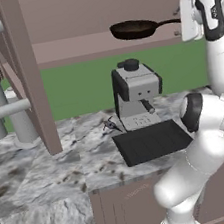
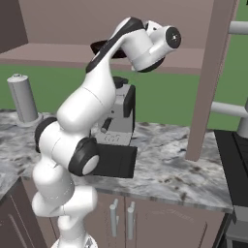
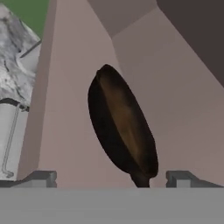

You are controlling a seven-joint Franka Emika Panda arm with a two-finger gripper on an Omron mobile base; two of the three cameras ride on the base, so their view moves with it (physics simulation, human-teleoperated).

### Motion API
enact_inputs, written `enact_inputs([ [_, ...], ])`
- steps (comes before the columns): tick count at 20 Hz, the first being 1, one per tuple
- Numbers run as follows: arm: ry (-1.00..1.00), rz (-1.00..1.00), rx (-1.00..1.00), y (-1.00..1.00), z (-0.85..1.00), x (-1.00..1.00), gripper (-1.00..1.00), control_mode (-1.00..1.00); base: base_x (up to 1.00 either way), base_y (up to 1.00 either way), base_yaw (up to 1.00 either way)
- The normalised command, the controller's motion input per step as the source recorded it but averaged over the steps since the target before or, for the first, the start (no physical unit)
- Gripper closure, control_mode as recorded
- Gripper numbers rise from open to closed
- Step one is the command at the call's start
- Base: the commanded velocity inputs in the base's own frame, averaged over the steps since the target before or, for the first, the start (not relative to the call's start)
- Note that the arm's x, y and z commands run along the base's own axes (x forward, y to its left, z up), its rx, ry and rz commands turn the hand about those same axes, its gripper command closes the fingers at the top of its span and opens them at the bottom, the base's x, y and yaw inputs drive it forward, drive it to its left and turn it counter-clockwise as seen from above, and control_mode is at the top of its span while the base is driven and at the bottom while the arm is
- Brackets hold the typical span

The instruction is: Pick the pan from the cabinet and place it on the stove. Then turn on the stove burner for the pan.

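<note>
Reach for the pan handle on the cabinet shelf

Left base view, left to right: the open door of the cabinet [image 1: 25, 70] hangs at the left with its grey bar handles. The marbled desk [image 1: 52, 178] runs below, and on it stands the coffee machine [image 1: 136, 93] with a dark tray in front. Above the machine, the pan [image 1: 133, 29] rests flat on the cabinet's bottom shelf, bowl to the left and long thin handle pointing right toward the robot's wrist at the upper right edge.

Right base view: a grey canister [image 2: 22, 99] stands on the desk at the left. The arm reaches up to the shelf in the middle, hiding most of the pan. The cabinet door edge falls to the right, and the black stove [image 2: 235, 160] shows at the far right, well apart from the pan.

Hand view: the pan [image 3: 122, 127] lies ahead with its handle root running down between the two fingertips [image 3: 41, 178]. The hand [image 3: 111, 179] is open wide, nothing between the fingertips yet, and they are not touching the handle.

Judgement: the step in hand is the approach to grasp. The handle is thin, so it should stay centred between the fingertips while the hand advances along the shelf. Closing should wait until the handle sits well inside. A grip close to the bowl would likely limit sagging. The hand should stay level and lift the pan clear of the shelf edge before drawing it out, clear of the door
</note>
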Motion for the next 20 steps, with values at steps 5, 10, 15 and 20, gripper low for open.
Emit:
enact_inputs([
  [5, 0.0, -0.02, -0.09, 0.0, -0.28, 0.38, -1.0, -1.0, 0.0, 0.0, 0.0],
  [10, 0.0, -0.04, -0.05, -0.01, -0.06, 0.41, -1.0, -1.0, 0.0, 0.0, 0.0],
  [15, 0.0, -0.06, -0.06, -0.01, -0.05, 0.37, -1.0, -1.0, 0.0, 0.0, 0.0],
  [20, 0.0, -0.05, -0.09, 0.0, -0.26, 0.42, -1.0, -1.0, 0.0, 0.0, 0.0],
])
